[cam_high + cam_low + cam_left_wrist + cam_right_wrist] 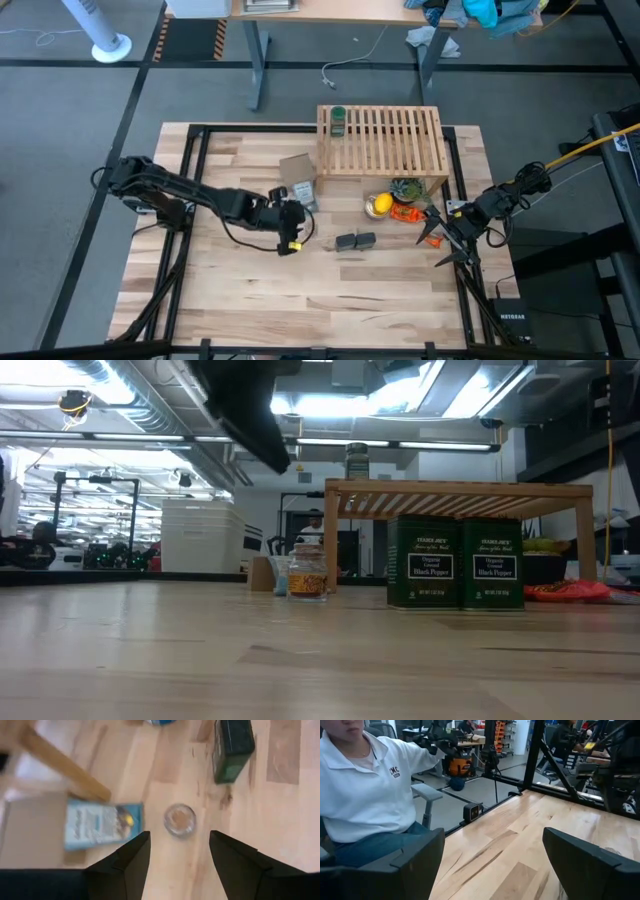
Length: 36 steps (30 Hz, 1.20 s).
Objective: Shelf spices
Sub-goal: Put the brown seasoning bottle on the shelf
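My left gripper (178, 835) is open and points down above the small clear glass jar (180, 820), which stands upright on the table; its fingers do not reach it. In the low view the jar (307, 573) stands left of the two dark green-labelled tins (457, 564), which stand side by side on the table (355, 241). The green bottle (338, 122) stands on top of the wooden slatted shelf (382, 140), at its left end. My right gripper (493, 832) is open and waits near the table's right edge (440, 240).
A flat blue-and-white packet (102, 825) and a brown cardboard box (297, 168) lie just left of the jar. A yellow lemon (380, 206) and an orange packet (405, 213) sit by the shelf's near right side. A person in a white shirt (365, 780) sits beyond the table.
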Tool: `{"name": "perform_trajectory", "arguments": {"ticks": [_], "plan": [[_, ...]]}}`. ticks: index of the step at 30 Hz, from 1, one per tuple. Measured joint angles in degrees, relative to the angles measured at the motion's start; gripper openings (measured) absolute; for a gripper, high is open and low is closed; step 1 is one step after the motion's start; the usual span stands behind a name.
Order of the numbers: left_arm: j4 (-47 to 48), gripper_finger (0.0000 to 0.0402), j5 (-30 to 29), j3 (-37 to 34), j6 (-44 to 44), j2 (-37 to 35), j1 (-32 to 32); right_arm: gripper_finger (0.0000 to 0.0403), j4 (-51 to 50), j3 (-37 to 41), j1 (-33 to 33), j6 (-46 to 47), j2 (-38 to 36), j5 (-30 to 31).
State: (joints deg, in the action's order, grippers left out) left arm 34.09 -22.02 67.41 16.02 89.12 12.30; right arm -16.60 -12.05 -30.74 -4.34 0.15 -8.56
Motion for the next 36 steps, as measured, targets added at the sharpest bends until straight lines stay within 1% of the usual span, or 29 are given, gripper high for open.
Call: {"name": "perform_trajectory", "arguments": {"ticks": [2, 3, 7, 8, 11, 14, 17, 19, 20, 22, 26, 29, 32, 36], "plan": [[0.05, 0.0196, -0.65, -1.0, 3.93, 0.02, 0.88, 0.0344, 0.0, 0.0, 0.0, -0.02, 0.01, 0.0], [-0.27, 0.0196, -1.87, -1.54, 5.93, 0.02, 1.45, 0.0344, -0.03, 0.0, 0.0, -0.01, 0.01, 0.0], [-0.67, 0.0196, -9.79, -4.33, 14.91, 0.02, 4.48, 0.0344, -0.37, 0.0, 0.0, -0.02, 0.0, -0.03], [-0.72, 0.0196, -11.02, -4.97, 17.38, 0.02, 5.26, 0.0344, -0.38, 0.0, 0.0, -0.01, 0.0, -0.03], [-2.48, 0.0196, -11.7, -7.52, 25.2, 0.02, 7.5, 0.0344, -0.39, 0.0, 0.0, -0.01, 0.0, -0.04], [-7.5, 0.0196, -11.88, -10.47, 30.64, 0.28, 9.5, 0.0344, -0.42, 0.0, 0.0, -0.02, 0.0, -0.04], [-15.4, 0.0196, -12.42, -13.86, 36.12, 1.71, 10.85, 0.0344, -0.55, 0.0, 0.0, -0.01, 0.01, -0.06], [-20.81, 0.0196, -12.43, -15.49, 37.99, 3.65, 11.18, 0.0344, -0.76, 0.0, 0.0, -0.02, 0.01, -0.05], [-23.39, 0.0196, -12.1, -16.11, 38.55, 4.84, 11.37, 0.0344, -1.08, 0.0, 0.0, -0.02, 0.01, -0.05], [-27.95, 0.0196, -9.45, -17.09, 39.05, 7.56, 11.71, 0.0344, -1.56, 0.02, 0.0, -0.02, 0.01, -0.07], [-37.74, 0.0196, 0.22, -17.2, 40.25, 12.6, 11.8, 0.0344, -1.68, 0.02, 0.0, -0.02, 0.01, -0.07], [-46.14, 0.0196, 4.79, -17.17, 40.34, 14.82, 11.82, 0.0344, -1.67, 0.02, 0.0, -0.02, 0.01, -0.07], [-50.24, 0.0196, 5.62, -17.17, 40.36, 15.65, 12.07, 0.0344, -1.68, 0.02, 0.0, -0.02, 0.01, -0.07], [-49.62, 0.0196, 5.72, -17.15, 40.03, 15.65, 12.06, 0.0344, -1.86, 0.02, 0.02, -0.02, 0.01, -0.07]]}}
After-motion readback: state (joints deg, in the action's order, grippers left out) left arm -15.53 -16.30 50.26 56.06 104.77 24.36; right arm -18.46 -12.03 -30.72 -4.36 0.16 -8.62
